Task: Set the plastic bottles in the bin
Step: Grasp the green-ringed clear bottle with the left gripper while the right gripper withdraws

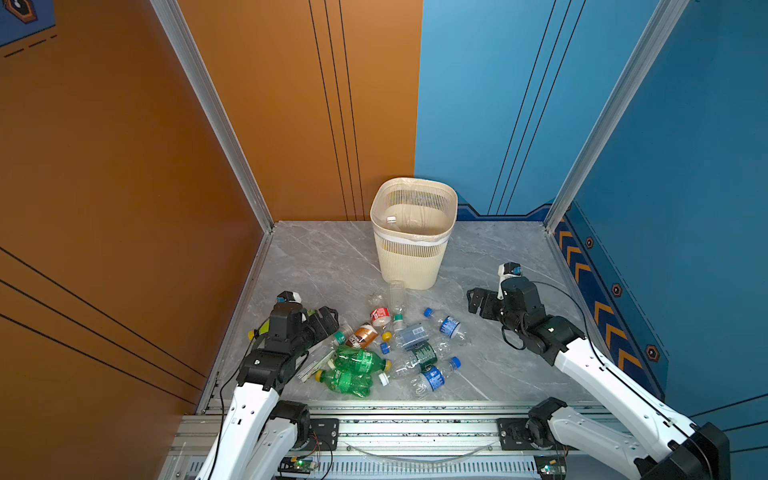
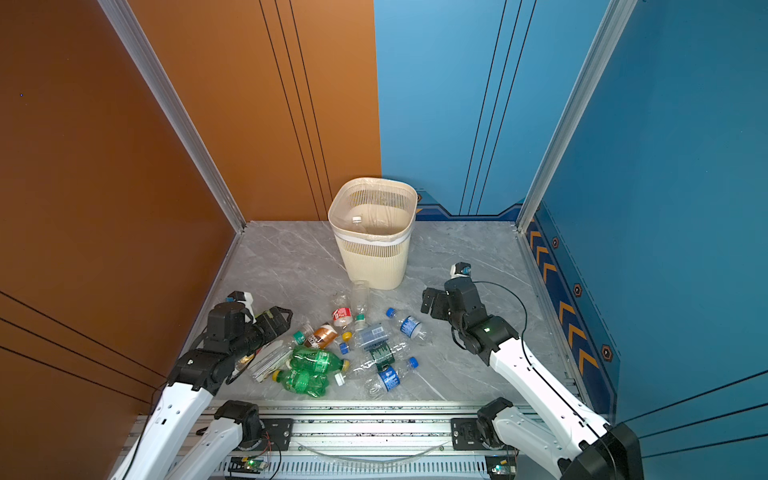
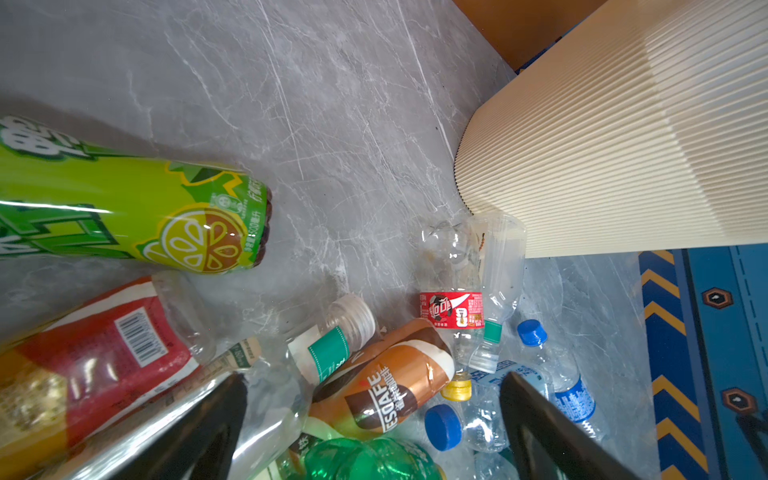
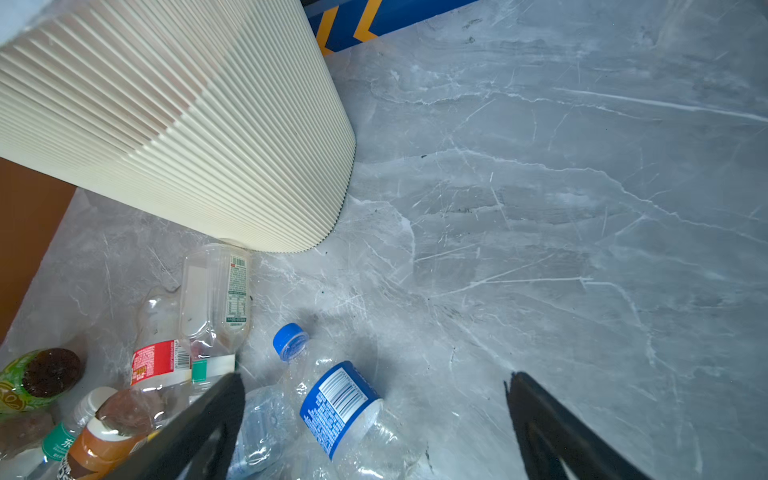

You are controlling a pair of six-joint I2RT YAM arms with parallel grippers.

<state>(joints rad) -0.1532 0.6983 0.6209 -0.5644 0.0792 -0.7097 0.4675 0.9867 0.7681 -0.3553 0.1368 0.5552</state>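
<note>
Left claw point(image 3: 374, 376) and right claw point(image 4: 374, 375) are held apart, empty. One clear white-capped plastic bottle point(image 1: 391, 219) is contained in the cream slatted plastic bin point(image 1: 411, 266), frame centre. About fifteen plastic bottles point(image 1: 359, 360) are left piled on the grey marble surface point(image 1: 498, 365), lower centre.

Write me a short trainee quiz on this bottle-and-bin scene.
1. True or false: a bottle already lies in the bin.
2. The right gripper is: A) shut on a bottle, B) open and empty, C) inside the bin.
3. Fill in: the green bottles in the pile number ___.
Key: 1 true; 2 B; 3 two.
</note>
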